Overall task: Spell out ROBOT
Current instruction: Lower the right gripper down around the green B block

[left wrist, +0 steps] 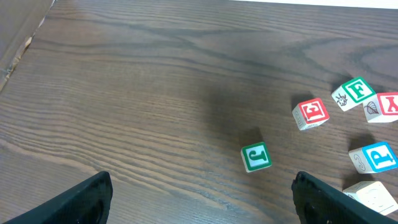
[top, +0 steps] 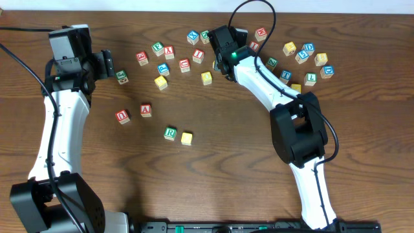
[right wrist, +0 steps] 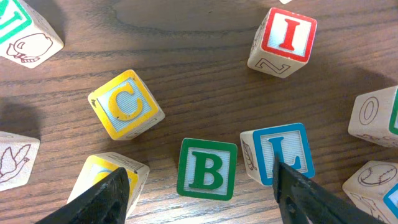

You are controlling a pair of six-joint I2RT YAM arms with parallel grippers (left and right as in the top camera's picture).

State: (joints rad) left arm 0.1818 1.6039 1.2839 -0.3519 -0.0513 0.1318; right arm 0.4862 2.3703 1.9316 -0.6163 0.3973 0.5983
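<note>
Both released | right jaws astride B (right wrist: 206, 168) (L (right wrist: 267, 146) crowding) | left jaws: open tabletop (left wrist: 155, 93)

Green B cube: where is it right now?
Right wrist view, bottom centre: the green B cube lies in the gap of the open right hand, blue L cube close beside it at image right, yellow C cube at upper left.

Table (right wrist: 186, 68): dark brown wood grain. B (right wrist: 206, 168): green frame, green letter on white. L (right wrist: 278, 153), at its 3 o'clock: blue frame and letter. C (right wrist: 126, 103): yellow frame, blue letter. I (right wrist: 284, 39): red. R (top: 170, 133): green frame. Yellow cube (top: 187, 138) at its 4 o'clock.
</note>
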